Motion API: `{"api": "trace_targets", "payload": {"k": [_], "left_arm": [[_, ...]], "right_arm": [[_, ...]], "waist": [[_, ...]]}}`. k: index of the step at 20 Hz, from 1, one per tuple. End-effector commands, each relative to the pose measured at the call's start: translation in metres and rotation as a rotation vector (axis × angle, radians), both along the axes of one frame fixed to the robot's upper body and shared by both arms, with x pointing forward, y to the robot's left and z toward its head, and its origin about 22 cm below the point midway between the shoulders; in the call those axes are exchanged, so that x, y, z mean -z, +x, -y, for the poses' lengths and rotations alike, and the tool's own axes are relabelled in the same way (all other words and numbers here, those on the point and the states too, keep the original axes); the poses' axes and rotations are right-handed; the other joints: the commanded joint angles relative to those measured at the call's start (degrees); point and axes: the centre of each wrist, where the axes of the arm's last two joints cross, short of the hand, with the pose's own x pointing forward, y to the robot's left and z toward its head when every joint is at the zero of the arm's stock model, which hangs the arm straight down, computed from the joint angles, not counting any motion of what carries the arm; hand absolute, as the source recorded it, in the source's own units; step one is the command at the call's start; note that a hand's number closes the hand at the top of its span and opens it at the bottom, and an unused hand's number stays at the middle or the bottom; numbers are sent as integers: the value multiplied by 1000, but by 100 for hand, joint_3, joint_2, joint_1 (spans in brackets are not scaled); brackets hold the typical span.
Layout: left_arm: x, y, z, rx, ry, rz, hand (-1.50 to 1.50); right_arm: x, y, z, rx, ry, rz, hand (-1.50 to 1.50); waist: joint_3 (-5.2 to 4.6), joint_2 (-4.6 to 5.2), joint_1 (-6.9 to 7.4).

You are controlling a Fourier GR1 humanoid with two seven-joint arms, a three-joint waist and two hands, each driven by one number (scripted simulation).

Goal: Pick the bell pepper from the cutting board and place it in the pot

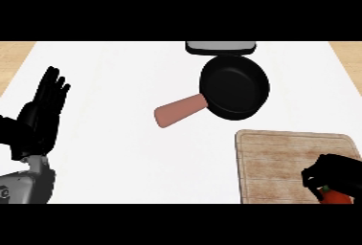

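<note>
Right hand (332, 173) at lower right is cut off by the frame, curled around the bell pepper (335, 196), mostly hiding it; only a red bit shows beneath, over the cutting board (283, 158). Left hand (44, 107) rests open at left. Pot (234, 87) upper centre.

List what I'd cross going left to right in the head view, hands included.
Left hand, resting open with fingers up → pan's pinkish handle → black pan → cutting board → right hand curled round the red bell pepper at the board's near right corner.
</note>
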Motion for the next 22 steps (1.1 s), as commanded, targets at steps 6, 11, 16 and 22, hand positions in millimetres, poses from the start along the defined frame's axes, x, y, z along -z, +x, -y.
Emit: {"api": "trace_targets", "payload": {"k": [6, 11, 16, 22], "left_arm": [[2, 1, -7, -10, 3, -8, 0], [-1, -3, -13, -33, 7, -11, 0], [0, -4, -18, -29, -1, -14, 0], [1, 2, -4, -5, 4, 14, 0]], "right_arm": [[15, -17, -187, 133, 213, -12, 150], [-29, -31, -259, 356, 487, 66, 150], [-77, -60, -275, 573, 701, 233, 150], [-140, -68, -290, 776, 829, 407, 150]], "waist": [[2, -45, -81], [33, -95, -170], [52, -64, -137], [50, 9, 30]]}}
